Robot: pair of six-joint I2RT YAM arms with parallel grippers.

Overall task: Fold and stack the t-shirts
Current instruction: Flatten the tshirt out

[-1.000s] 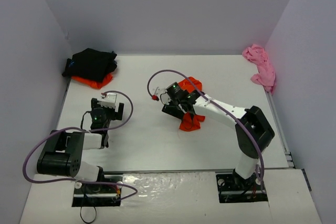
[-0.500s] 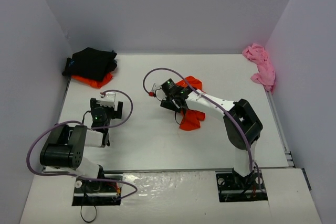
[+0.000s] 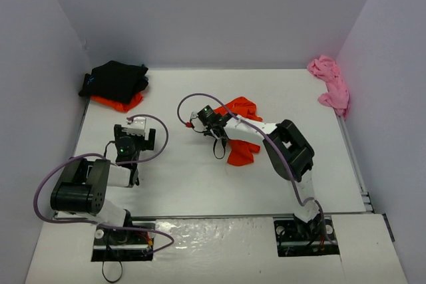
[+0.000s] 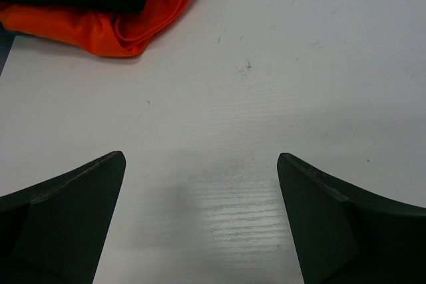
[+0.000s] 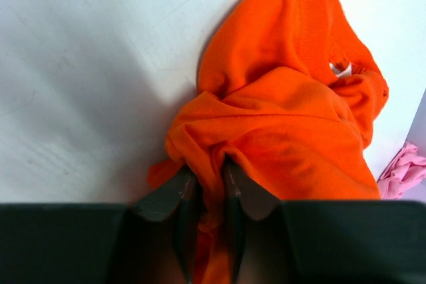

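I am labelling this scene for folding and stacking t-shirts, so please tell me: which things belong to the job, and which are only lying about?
Belong to the job:
crumpled orange t-shirt, pinched by right gripper
black t-shirt on second orange t-shirt
pink t-shirt
open left gripper

Only there:
table
purple cables

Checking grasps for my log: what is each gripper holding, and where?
Right gripper pinches the orange t-shirt by a bunched fold at its edge; left gripper holds nothing.
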